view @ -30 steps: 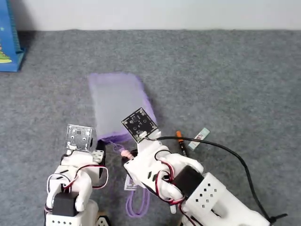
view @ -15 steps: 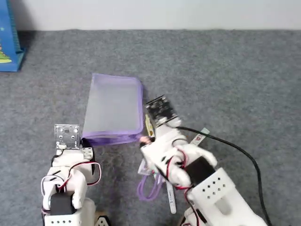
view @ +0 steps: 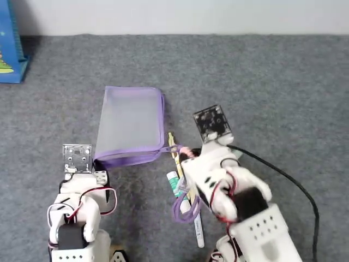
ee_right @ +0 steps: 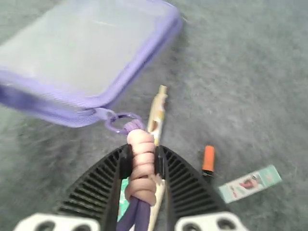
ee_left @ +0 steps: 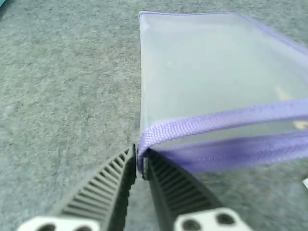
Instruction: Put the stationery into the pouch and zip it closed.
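Counting first, we find one pouch (view: pixel 131 123), purple-edged with a clear face, and five loose pieces of stationery. The pouch is ahead of both arms, its near edge held up off the grey mat. We cannot tell whether anything is inside it.

The left gripper (ee_left: pixel 139 166) is at the pouch's near corner. Its jaws are nearly together and pinch the purple trim there. The right gripper (ee_right: pixel 142 161) is just off the opposite near corner. Its jaws are partly closed and squeeze a pink braided toggle (ee_right: pixel 141 159). A small ring (ee_right: pixel 118 124) links that toggle to the pouch's zip end. A purple cord (view: pixel 184 210) loops back from the toggle beneath the right arm.

All the stationery sits outside the pouch on the mat:
- A cream pen (view: pixel 173 148) lies just beside the pouch's right edge and runs under the right gripper.
- A green-and-white stick (view: pixel 175 184) and a white pen (view: pixel 194 224) lie close to the right arm's base, by the cord.
- An orange-capped piece (ee_right: pixel 208 159) and a flat teal strip (ee_right: pixel 250 183) rest near each other, farther from the pouch.

A blue box (view: pixel 8 43) stands at the mat's far left corner.
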Controlling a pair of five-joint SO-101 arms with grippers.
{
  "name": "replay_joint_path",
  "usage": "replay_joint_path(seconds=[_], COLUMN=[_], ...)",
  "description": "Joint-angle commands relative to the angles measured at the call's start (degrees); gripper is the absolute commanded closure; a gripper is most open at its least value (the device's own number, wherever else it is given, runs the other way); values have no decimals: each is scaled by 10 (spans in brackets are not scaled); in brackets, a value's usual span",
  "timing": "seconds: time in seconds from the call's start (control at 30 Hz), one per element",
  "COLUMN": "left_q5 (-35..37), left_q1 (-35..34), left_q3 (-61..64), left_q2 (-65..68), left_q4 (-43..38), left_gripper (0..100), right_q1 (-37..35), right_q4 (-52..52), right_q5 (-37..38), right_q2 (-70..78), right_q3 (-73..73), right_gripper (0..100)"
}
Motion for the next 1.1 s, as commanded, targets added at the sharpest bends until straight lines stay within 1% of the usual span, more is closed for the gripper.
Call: replay_joint_path(seconds=[0.0,0.17,0.33,0.47,0.6,0.7,1.07], left_q5=[-3,-4,-4,1,46,50,48], left_q1=[-4,-4,-4,-4,-5,-5,-4], left_q3=[-20,-20,-27,-36,-36,-33,-32], left_q2=[-5,-5,-5,-5,-5,-5,-5], left_q4=[-17,-17,-16,1,4,4,10], left_gripper=[985,984,978,891,777,724,721], right_q1=[-57,-119,-149,-151,-152,-152,-152], right_q4=[22,26,47,59,65,65,66], right_q5=[1,-19,-24,-24,-25,-24,-26], right_q2=[-77,-179,-239,-252,-253,-257,-258], right_q3=[-6,-5,-5,-5,-5,-5,-10], right_gripper=[991,991,991,991,991,991,991])
